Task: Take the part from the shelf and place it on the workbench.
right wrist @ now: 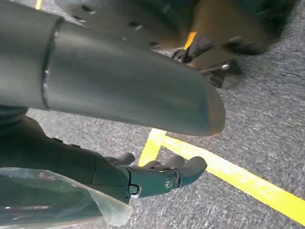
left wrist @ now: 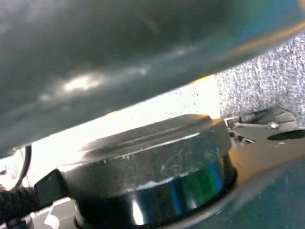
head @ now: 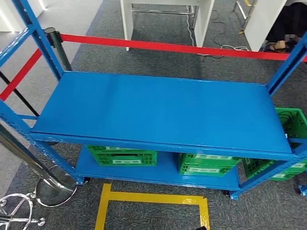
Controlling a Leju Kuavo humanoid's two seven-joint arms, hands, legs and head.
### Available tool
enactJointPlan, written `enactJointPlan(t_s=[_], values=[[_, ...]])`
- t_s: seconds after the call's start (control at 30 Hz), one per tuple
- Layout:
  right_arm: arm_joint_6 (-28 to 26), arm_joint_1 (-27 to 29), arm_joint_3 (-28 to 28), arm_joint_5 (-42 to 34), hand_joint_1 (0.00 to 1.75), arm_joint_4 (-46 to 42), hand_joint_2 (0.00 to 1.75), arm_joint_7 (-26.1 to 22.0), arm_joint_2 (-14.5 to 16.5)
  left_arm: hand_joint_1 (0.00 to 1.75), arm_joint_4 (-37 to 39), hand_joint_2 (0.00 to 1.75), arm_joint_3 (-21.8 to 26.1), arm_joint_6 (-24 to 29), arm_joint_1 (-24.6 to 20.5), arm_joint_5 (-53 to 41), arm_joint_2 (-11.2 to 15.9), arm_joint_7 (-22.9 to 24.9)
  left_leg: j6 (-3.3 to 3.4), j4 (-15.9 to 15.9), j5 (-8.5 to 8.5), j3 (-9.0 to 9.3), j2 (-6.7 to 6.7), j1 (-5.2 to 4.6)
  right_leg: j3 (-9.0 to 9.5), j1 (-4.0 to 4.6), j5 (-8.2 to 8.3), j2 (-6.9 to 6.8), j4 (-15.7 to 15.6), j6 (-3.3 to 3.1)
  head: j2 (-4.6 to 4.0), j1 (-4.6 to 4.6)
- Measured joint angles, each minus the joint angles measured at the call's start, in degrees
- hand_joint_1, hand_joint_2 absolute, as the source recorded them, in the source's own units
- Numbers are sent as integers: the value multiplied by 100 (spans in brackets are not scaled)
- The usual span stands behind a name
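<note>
A blue metal shelf [head: 163, 110] stands in front of me, its top board a flat blue sheet. On the lower board sit two green crates [head: 121, 155] [head: 206, 164]; the top board hides what is in them. My right hand [right wrist: 158, 176] hangs over the grey carpet beside a yellow floor line [right wrist: 233, 174]. Its dark fingers [right wrist: 187, 167] lie nearly straight and close together, with nothing in them.
A red barrier tape [head: 163, 46] runs behind the shelf, with a chrome post base [head: 54, 189] at the left. Another green crate [head: 289, 124] is at the right end. Yellow floor tape [head: 152, 197] marks a box before the shelf. A person [head: 289, 24] crouches at the far right.
</note>
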Motion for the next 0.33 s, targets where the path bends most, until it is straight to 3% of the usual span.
enactJointPlan(t_s=[0.07, 0.1, 0.13, 0.2, 0.23, 0.27, 0.33], values=[[-5, 18, -11, -77, 0, 0, 87, 123, 0, 0, 0, 175, -1, 24, -10, -7, -7, 3, 23, 0, -14, 7, -98, -8, -446, -1, -227, 137, 730, 3, 1, 31], [0, 30, -23, -111, 0, 0, 131, 189, 0, 0, 0, 175, -3, 19, -10, -12, -8, 20, 28, 1, -26, 19, -140, -13, -581, 0, -182, 148, 862, 1, 1, 35], [13, 40, -38, -140, 0, 0, 175, 253, 0, 0, 0, 175, -5, 2, -9, -19, -8, 56, 27, 3, -40, 40, -179, -12, -610, -3, -14, 150, 767, -1, 1, 40], [71, 46, -65, -181, 0, 1, 175, 342, 1, 0, 1, 175, -19, -71, -7, -19, -9, 174, 6, 22, -88, 87, -231, -13, -397, -37, 500, 150, 60, 65, 1, 49], [113, 42, -77, -193, 0, 7, 175, 354, 12, 0, 1, 175, -26, -117, -8, -3, -2, 237, -5, 58, -128, 97, -251, -26, -259, -61, 682, 170, -293, 109, 1, 69], [148, 36, -87, -203, 0, 13, 175, 354, 19, 0, 2, 175, -31, -158, -9, 19, 8, 286, -17, 89, -154, 96, -264, -51, -157, -78, 775, 185, -525, 96, 1, 75], [186, 28, -102, -212, 0, 23, 175, 342, 35, 0, 2, 175, -32, -204, -11, 52, 28, 333, -23, 132, -183, 83, -283, -87, -96, -83, 784, 217, -625, 36, 1, 78]])
